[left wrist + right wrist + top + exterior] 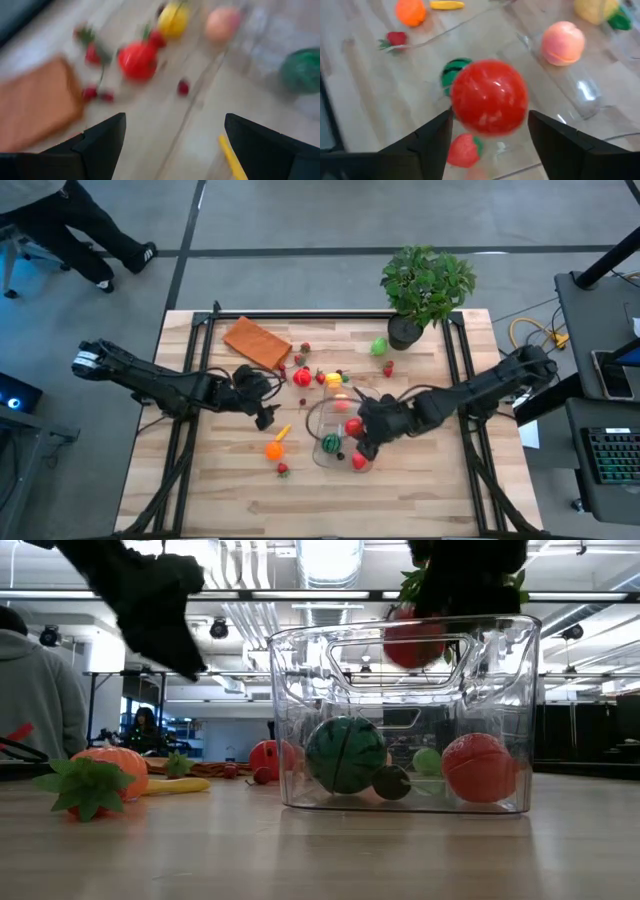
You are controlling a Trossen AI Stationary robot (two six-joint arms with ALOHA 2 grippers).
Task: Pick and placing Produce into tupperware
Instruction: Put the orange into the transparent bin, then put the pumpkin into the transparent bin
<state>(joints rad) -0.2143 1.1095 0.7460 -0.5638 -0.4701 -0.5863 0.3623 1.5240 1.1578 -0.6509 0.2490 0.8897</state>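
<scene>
I had the tub (335, 435) near the middle of the table, open side up, so anything let go above it would fall inside. It already held a green melon (345, 753), a red strawberry (478, 768) and a couple of smaller pieces. The red ball (489, 97) sat between the right gripper's (490, 131) fingers directly over the tub's mouth, which I judged was the right spot for a drop. From the wrist view the fingers stood a little wider than the ball, so I could not say whether they gripped it or had just let it go. The rest of the produce lay outside: an orange piece (274, 449) and a yellow one (283, 432) on the left side, a tomato (137, 60) and small red bits near the pad (257, 341). My left gripper (262, 402) hovered over those loose pieces with its fingers spread wide and nothing between them, placed, I supposed, to take the next one.
</scene>
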